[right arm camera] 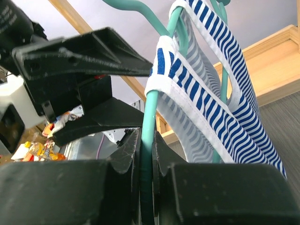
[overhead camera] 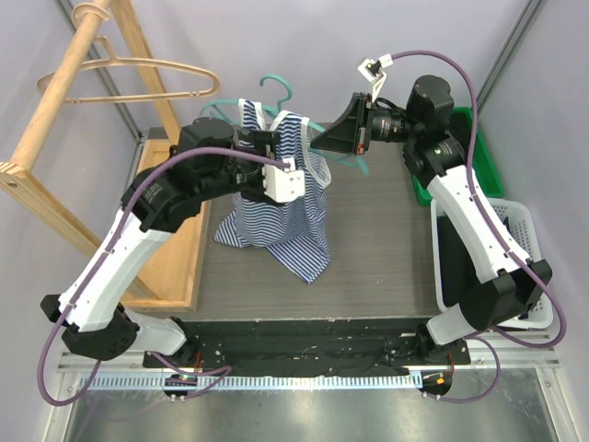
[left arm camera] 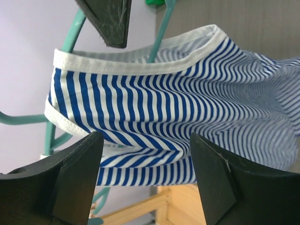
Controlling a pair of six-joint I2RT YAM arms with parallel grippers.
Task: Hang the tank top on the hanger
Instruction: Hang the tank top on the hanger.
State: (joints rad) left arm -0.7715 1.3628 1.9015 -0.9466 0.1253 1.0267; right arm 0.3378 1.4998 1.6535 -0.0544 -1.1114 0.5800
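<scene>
The striped tank top hangs in the air, its straps draped over the teal hanger. My right gripper is shut on the hanger's thin bar, clamped between both fingers. My left gripper sits at the top's left shoulder. In the left wrist view its jaws stand wide apart with a fold of the tank top between them, and neither pad presses the cloth. A white-trimmed strap runs over the hanger's arm.
A tan wooden hanger hangs on a wooden rack at the back left, above a wooden base. A white basket and a green bin stand at the right edge.
</scene>
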